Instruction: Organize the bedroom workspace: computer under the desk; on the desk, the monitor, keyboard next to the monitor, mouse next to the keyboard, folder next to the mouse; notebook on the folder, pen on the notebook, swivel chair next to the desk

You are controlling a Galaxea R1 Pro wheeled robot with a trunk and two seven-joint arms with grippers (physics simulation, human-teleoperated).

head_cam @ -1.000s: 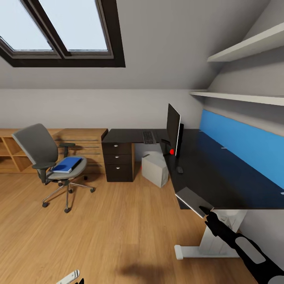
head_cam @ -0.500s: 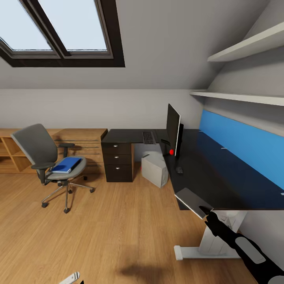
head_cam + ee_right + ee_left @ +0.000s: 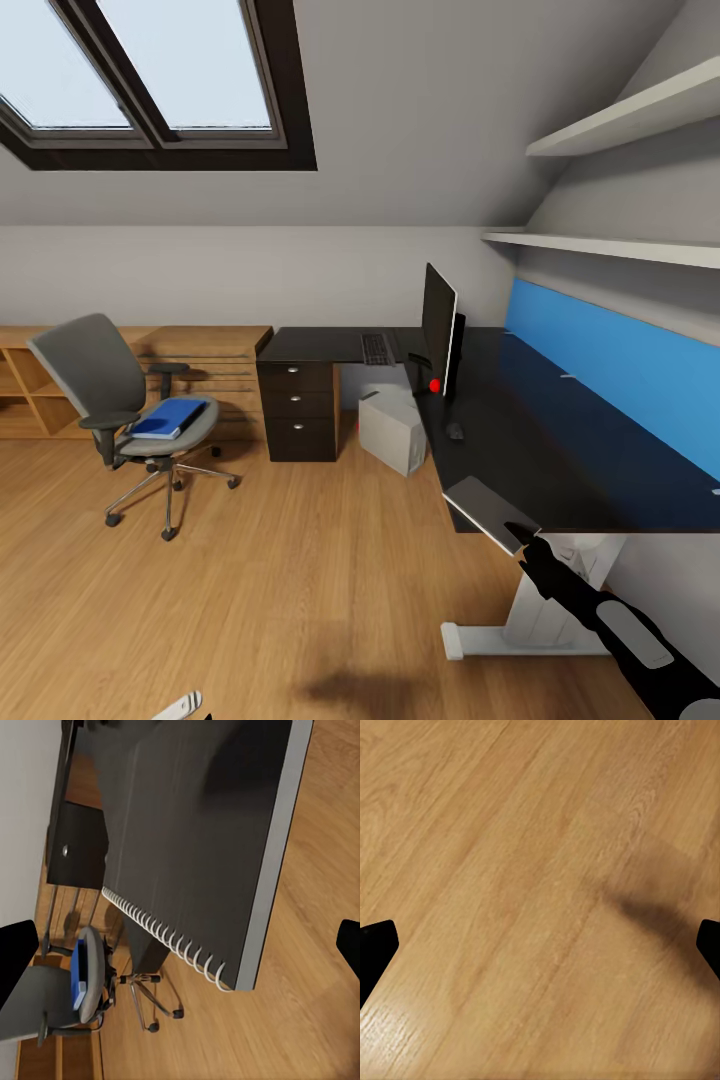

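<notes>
The swivel chair (image 3: 110, 400) stands on the floor at left, apart from the desk (image 3: 560, 450), with the blue folder (image 3: 170, 417) on its seat. On the desk are the monitor (image 3: 439, 328), the keyboard (image 3: 377, 348) and the mouse (image 3: 455, 430). The computer (image 3: 392, 432) sits beneath it. The spiral notebook (image 3: 488, 508) (image 3: 195, 847) overhangs the desk's near corner. My right gripper (image 3: 522, 536) (image 3: 180, 952) is open at that corner; contact cannot be told. My left gripper (image 3: 540, 952) hangs open over bare floor. The pen is out of view.
A dark drawer unit (image 3: 299, 412) stands under the desk's far wing, and a light-wood dresser (image 3: 205, 345) lines the back wall. A blue wall panel (image 3: 620, 370) and shelves (image 3: 610, 245) back the desk. The white desk leg (image 3: 535, 620) is near my right arm. Wood floor (image 3: 300, 570) lies between chair and desk.
The whole picture has slid very slightly, so the camera moved. No thing and neither gripper has visibly shifted against the room.
</notes>
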